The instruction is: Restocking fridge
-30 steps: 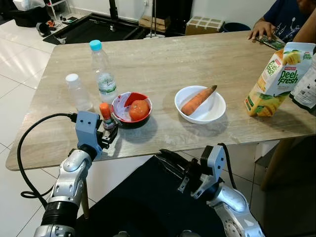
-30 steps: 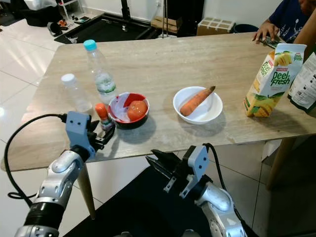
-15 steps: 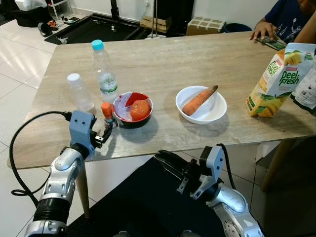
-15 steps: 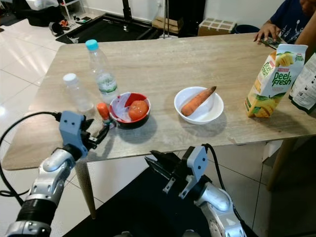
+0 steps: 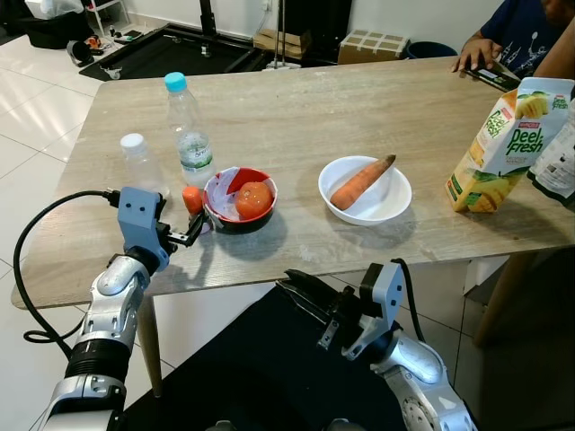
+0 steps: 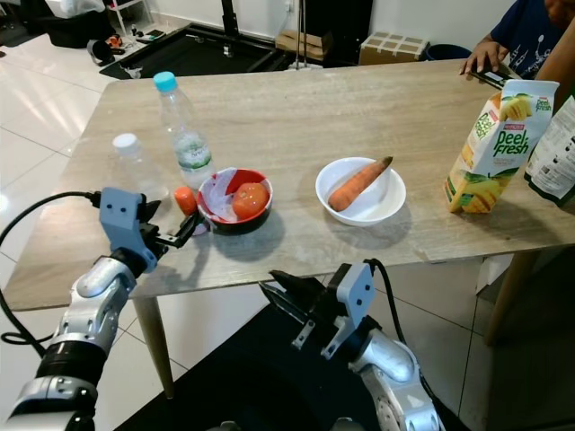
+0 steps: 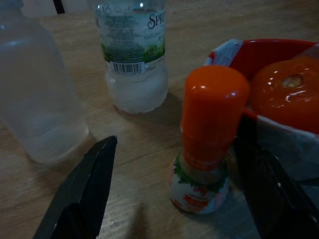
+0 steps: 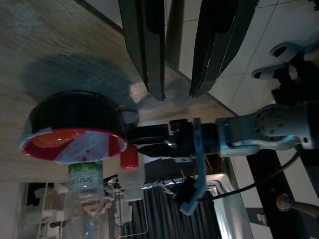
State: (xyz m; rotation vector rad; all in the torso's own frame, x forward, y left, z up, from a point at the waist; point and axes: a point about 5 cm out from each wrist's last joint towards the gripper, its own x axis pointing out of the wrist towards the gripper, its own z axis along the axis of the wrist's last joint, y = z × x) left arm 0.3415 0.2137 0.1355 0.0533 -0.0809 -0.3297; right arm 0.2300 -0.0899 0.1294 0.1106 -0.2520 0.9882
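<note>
Left pincer lined up on small orange-capped bottle, not yet gripped.

I have the left pincer spread wide, fingers either side of the small bottle, which stands on the worktop just beside the red bowl. It looks light, rigid, tippy; I'd grip below the smooth cap, at the labelled body. Right pincer idles in front of the worktop edge, fingers slightly parted.

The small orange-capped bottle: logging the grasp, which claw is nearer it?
Left. The left claw straddles the orange-capped bottle on the table; the right claw hangs in front of the table edge.
</note>
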